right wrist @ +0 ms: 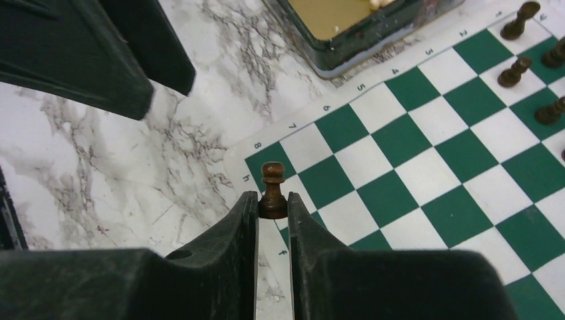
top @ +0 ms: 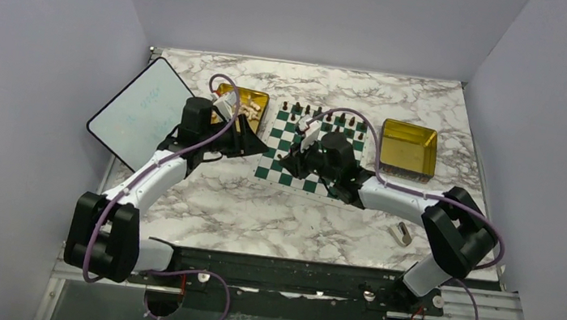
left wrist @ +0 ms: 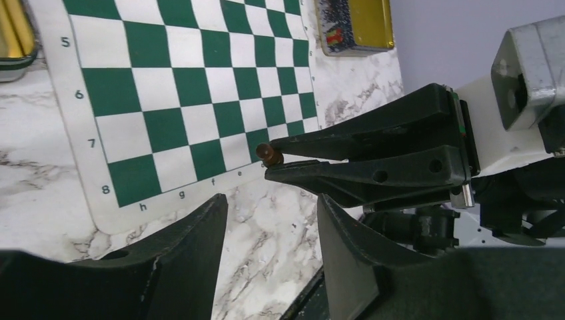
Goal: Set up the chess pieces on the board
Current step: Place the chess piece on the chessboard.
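Observation:
The green and white board (top: 280,168) lies mid-table. Several dark chess pieces (top: 318,116) stand on its far rows, and some show in the right wrist view (right wrist: 519,69). My right gripper (right wrist: 272,201) is shut on a dark brown pawn (right wrist: 272,189), held just above the board's (right wrist: 426,173) corner near the h8 square. The left wrist view shows that pawn (left wrist: 270,155) between the right fingers (left wrist: 360,143). My left gripper (left wrist: 270,208) is open and empty over the marble beside the board's (left wrist: 180,87) edge. In the top view both grippers, left (top: 259,142) and right (top: 292,156), meet at the board's left side.
A gold tray (top: 233,93) holding cream pieces (top: 251,109) stands left of the board. Another gold tray (top: 408,149) stands to the right. A white tablet (top: 143,110) leans at far left. A small grey block (top: 402,233) lies at near right.

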Controlling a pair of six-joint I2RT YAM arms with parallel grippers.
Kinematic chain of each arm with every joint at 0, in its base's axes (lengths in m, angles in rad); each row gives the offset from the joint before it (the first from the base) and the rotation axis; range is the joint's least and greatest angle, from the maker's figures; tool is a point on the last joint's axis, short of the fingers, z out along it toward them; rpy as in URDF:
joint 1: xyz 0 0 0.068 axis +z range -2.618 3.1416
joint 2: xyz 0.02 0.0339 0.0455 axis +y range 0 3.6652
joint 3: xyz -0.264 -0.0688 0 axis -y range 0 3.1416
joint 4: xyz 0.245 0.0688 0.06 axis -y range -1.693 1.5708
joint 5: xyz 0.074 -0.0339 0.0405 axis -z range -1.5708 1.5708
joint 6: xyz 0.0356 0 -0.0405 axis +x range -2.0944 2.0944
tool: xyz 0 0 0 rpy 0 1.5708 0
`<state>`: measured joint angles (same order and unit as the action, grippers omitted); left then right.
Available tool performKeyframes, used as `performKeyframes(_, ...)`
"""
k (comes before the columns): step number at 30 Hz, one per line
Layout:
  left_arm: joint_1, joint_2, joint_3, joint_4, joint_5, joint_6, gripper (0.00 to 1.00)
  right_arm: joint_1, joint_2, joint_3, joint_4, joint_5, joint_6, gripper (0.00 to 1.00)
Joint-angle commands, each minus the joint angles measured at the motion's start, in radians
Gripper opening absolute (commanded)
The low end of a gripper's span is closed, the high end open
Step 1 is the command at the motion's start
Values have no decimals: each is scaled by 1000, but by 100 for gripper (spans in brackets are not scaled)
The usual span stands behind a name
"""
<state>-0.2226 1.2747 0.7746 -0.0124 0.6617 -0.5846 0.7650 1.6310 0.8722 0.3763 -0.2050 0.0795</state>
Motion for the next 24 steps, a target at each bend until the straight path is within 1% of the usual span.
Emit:
performKeyframes(1, 2, 18, 4, 74, 137, -73, 52, 7, -52, -31, 151, -86, -41, 19)
performKeyframes(4, 2, 20, 1, 81, 141, -92, 51, 7, -68, -42, 176, -107, -38, 19)
performKeyframes(9, -5, 53, 2, 99, 186, -129, 49, 7, -85, -45, 188, -132, -37, 19)
performKeyframes(13, -13, 71, 3, 108, 183, -139, 46, 7, -94, -44, 193, -151, -33, 19)
performKeyframes(22, -31, 98, 26, 161, 180, -184, 46, 7, -104, -44, 187, -166, -30, 19)
performKeyframes(24, -38, 103, 27, 169, 180, -191, 44, 7, -102, -45, 187, -168, -30, 19)
